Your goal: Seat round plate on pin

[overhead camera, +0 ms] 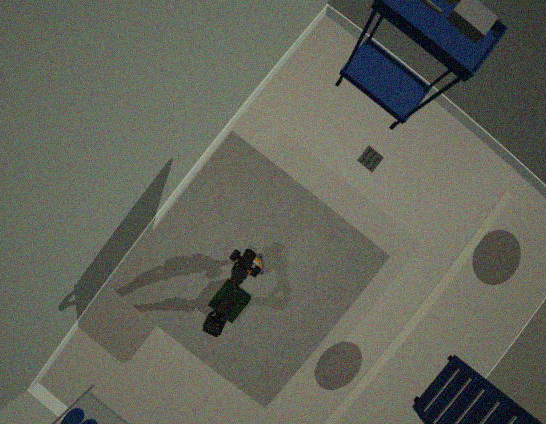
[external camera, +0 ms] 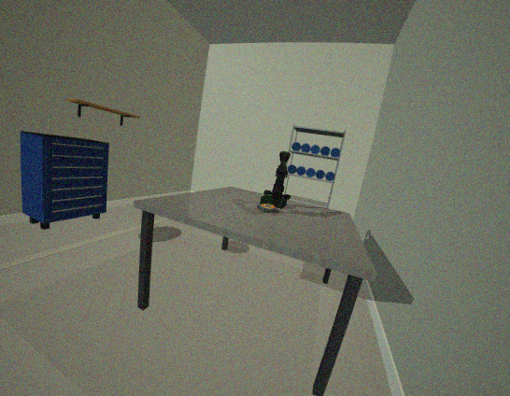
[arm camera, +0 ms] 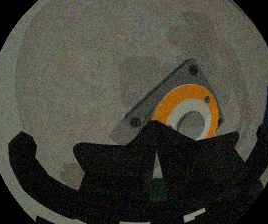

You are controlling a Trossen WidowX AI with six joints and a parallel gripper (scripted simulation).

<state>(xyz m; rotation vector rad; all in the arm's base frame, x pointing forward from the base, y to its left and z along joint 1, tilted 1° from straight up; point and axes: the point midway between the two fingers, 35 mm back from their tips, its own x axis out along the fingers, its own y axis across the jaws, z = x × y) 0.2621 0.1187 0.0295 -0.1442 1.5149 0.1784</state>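
The round plate (arm camera: 182,92) (overhead camera: 259,263) (external camera: 268,205) has an orange outer band around a pale ring. In the wrist view a grey round post (arm camera: 191,124) shows at its middle and a small dark spot (arm camera: 207,99) in the band. It sits over the grey base (arm camera: 160,97), which has dark round spots near its corners. My gripper (arm camera: 152,124) is shut and empty; in the wrist view its dark fingers hide the near side of the plate and base. The orange tab, the pin and any tilt of the plate cannot be made out.
The plate and base lie on the grey table (overhead camera: 311,240) (external camera: 318,238), close in front of the arm's base (overhead camera: 230,301) (external camera: 274,200). Arm shadows fall across the table. A blue cart (overhead camera: 386,80), a blue drawer cabinet (external camera: 76,177) and a rack (external camera: 318,133) stand away from the table.
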